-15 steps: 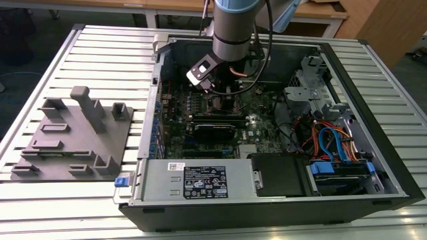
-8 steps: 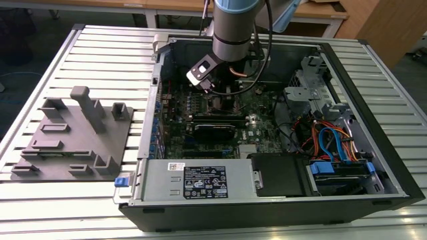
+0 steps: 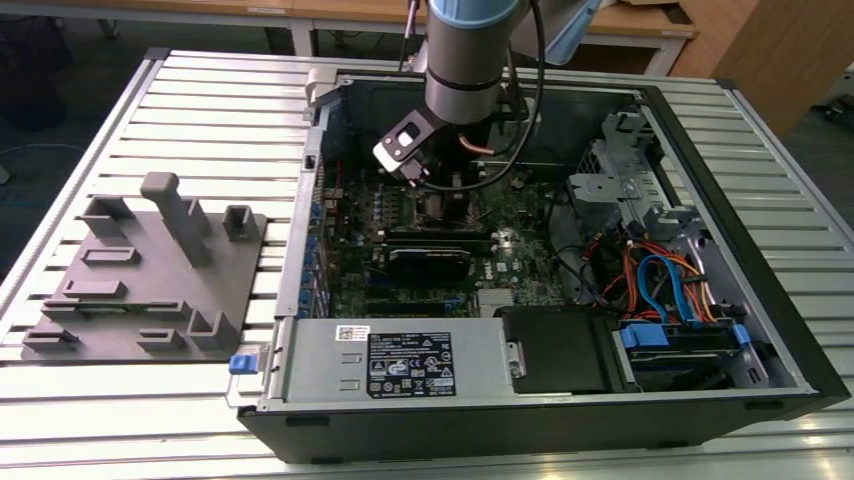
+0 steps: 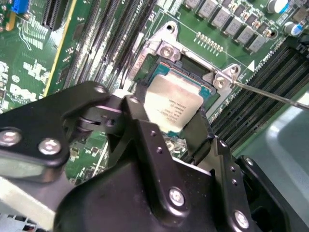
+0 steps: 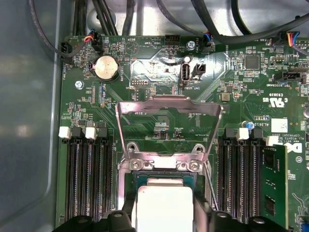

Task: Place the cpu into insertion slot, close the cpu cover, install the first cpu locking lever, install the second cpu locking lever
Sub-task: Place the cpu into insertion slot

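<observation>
Exterior view: the arm [image 3: 461, 60] reaches down into the open computer case [image 3: 534, 432]. Second wrist view: the gripper [image 4: 168, 115] pinches the cpu [image 4: 174, 98] by opposite edges between its fingers [image 4: 137, 113], over the insertion slot [image 4: 192, 62]; released tilted or offset, it could jam or damage contacts. First wrist view adds the cpu cover [image 5: 168, 105], raised beyond the fingertips and liable to drop early.

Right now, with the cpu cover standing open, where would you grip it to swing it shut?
The cpu cover is hinged at the insertion slot, so probably take its free crossbar, the edge farthest from the hinge. Pinch the thin plate across its faces, coming in from beyond that edge. The pincer is shut on the cpu.
</observation>
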{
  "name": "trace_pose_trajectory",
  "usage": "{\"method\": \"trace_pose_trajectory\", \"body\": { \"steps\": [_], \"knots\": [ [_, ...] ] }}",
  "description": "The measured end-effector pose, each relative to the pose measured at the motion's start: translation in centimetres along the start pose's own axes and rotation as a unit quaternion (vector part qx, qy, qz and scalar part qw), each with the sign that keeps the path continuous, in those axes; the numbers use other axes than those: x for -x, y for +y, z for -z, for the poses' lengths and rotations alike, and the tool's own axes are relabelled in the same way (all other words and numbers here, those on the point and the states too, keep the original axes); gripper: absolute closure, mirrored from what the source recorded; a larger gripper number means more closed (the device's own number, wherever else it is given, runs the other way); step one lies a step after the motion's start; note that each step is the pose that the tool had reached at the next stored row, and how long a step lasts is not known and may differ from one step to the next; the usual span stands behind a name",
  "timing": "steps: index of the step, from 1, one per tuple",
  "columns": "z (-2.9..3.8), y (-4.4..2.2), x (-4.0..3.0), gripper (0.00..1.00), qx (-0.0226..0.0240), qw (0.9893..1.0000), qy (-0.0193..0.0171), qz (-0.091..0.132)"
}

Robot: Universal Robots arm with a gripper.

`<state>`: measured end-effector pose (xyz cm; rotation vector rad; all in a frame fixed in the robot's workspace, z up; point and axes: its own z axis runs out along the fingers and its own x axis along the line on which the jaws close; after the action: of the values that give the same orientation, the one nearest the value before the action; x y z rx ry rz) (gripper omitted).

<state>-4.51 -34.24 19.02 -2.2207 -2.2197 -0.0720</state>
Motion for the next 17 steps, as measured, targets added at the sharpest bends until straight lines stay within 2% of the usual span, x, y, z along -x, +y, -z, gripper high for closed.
{"method": "trace_pose_trajectory", "body": {
  "steps": [1,2,3,9,17],
  "knots": [
    [0.01,0.0,0.0,0.39,-0.0001,1.0,-0.0001,0.0],
    [0.02,0.0,0.01,0.39,-0.0002,1.0,-0.0003,0.0],
    [0.04,-0.01,0.02,0.33,-0.0004,1.0,-0.0005,0.0],
    [0.17,-0.01,0.01,0.33,-0.0004,1.0,-0.0006,0.0],
    [1.29,0.03,-0.03,0.34,-0.0003,1.0,-0.0005,0.0]
  ]
}}
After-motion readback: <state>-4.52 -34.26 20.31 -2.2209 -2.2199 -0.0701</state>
